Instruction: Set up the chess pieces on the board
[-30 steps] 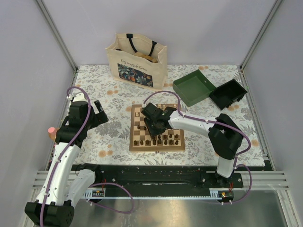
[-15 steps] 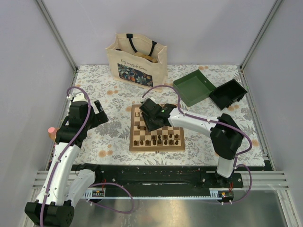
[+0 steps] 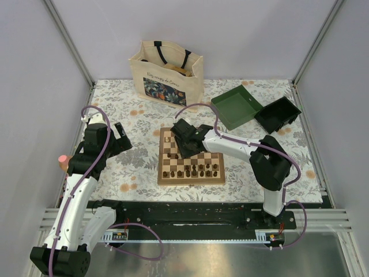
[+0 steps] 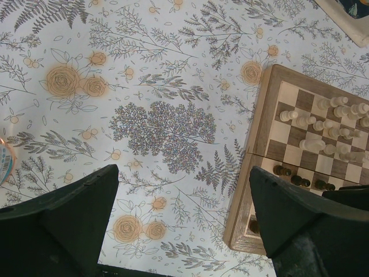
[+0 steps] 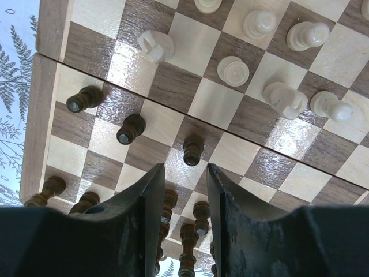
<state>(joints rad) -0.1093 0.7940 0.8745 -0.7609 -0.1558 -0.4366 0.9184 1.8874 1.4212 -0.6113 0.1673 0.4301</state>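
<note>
Wooden board [image 5: 49, 34] fills the view beneath the right end effector [image 5: 185, 173], whose fingers stand a narrow gap apart with nothing clamped between them. Dark brown pieces [image 5: 131, 128] stand just ahead of its tips and under them. Cream pieces [image 5: 233, 70] stand farther ahead, scattered over several squares. The left end effector [image 4: 183, 173] hangs spread wide over the floral table [image 4: 144, 57], gripping nothing, with the board's near corner off to its right.
</note>
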